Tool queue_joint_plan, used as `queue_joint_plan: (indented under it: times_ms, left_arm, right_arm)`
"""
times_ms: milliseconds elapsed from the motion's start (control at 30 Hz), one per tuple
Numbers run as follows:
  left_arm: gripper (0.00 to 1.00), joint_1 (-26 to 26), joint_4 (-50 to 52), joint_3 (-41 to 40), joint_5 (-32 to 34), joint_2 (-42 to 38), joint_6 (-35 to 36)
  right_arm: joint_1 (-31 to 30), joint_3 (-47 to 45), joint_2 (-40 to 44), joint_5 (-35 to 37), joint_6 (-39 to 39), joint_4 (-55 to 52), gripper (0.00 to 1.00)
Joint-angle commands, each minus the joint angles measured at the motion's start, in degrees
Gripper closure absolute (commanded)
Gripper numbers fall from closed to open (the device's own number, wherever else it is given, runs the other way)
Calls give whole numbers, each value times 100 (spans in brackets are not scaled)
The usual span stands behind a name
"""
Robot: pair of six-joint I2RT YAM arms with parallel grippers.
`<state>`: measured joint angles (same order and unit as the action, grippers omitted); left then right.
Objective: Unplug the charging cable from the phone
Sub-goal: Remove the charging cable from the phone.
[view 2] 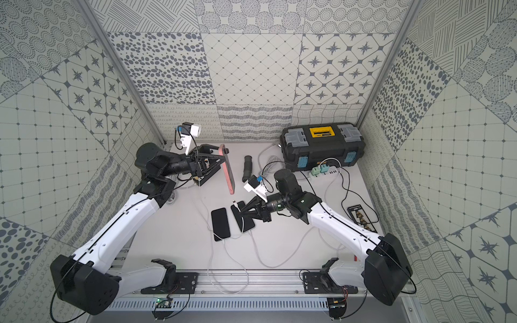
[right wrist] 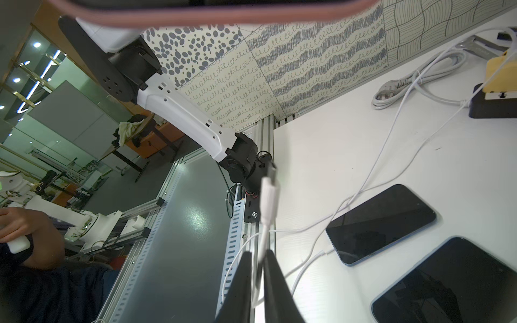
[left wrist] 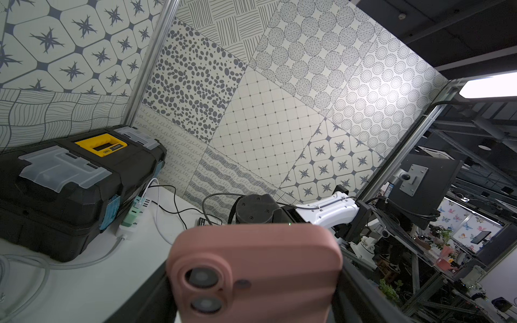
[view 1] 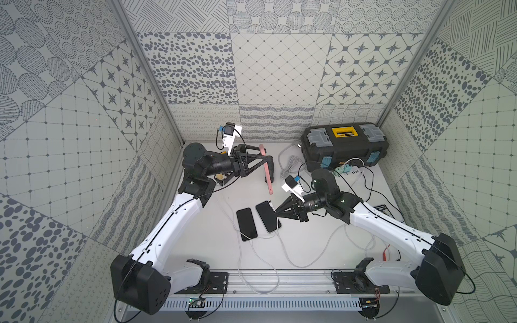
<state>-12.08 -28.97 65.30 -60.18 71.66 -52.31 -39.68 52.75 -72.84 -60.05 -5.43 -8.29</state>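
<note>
You are clamping the pink phone [view 2: 228,173] on edge in your left fingers [view 2: 215,167], above the tabletop [view 1: 212,246], while your right fingers [right wrist: 275,279] are pinching the white cable [right wrist: 265,212] a little behind its plug [right wrist: 270,172], which is hanging free, clear of that handset, near two dark phones [view 1: 246,223] lying flat.

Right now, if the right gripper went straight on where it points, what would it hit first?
Probably the left arm, low near its base. The right gripper points past the dark phones; depth is hard to judge.
</note>
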Motion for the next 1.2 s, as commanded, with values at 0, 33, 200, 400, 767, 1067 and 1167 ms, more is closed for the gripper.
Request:
queue_joint_plan:
  times_ms: [0,33,200,400,767,1067,1167]
  left_arm:
    - [100,100,-600,19,59,-68,-15]
    - [100,105,-615,8,59,-68,-23]
    - [100,101,-642,-29,59,-70,-50]
    - [100,102,-695,-69,21,-71,-111]
    - [100,100,-847,-209,-50,-123,-202]
    - [100,101,-981,-279,-79,-104,-318]
    - [100,107,-1093,-291,-107,-83,-409]
  right_arm:
    - [-31,-15,134,75,-38,219,88]
    - [-35,-11,145,95,-38,221,84]
    - [-35,-5,194,172,-54,223,60]
    - [-9,195,220,305,-243,224,46]
    - [309,839,-15,49,-810,224,15]
    - [321,1395,-138,-281,-758,231,3]
    - [321,1637,-302,-349,-802,223,3]
